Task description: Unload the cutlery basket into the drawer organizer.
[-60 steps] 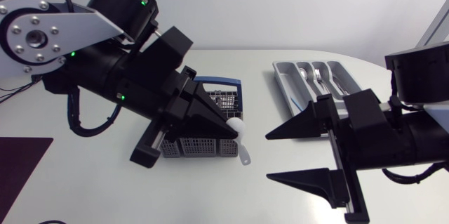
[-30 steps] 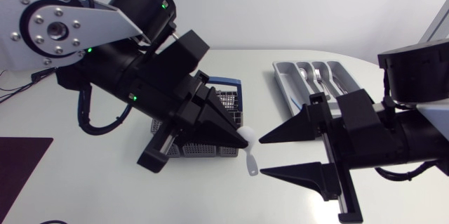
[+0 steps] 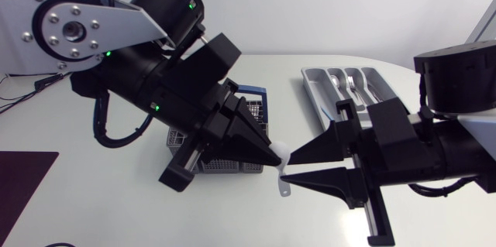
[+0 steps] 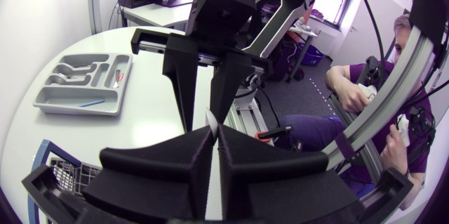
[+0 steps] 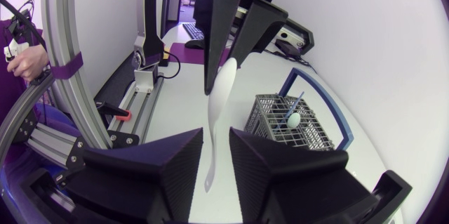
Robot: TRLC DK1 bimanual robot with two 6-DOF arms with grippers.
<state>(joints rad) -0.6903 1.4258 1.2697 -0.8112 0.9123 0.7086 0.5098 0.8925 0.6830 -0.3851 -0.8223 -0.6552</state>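
The white spoon [image 3: 282, 177] now hangs farther from the cutlery basket [image 3: 252, 111] than before. Your left gripper [image 3: 277, 157] clamps its bowl end. Your right gripper [image 3: 297, 168] has moved closer to the basket, its fingers parted around the handle and apparently not touching it.

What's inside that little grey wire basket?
The right wrist view shows the cutlery basket holding one utensil with a thin blue handle and a white rounded end. In the head view the left arm covers most of the basket, so its other compartments cannot be checked.
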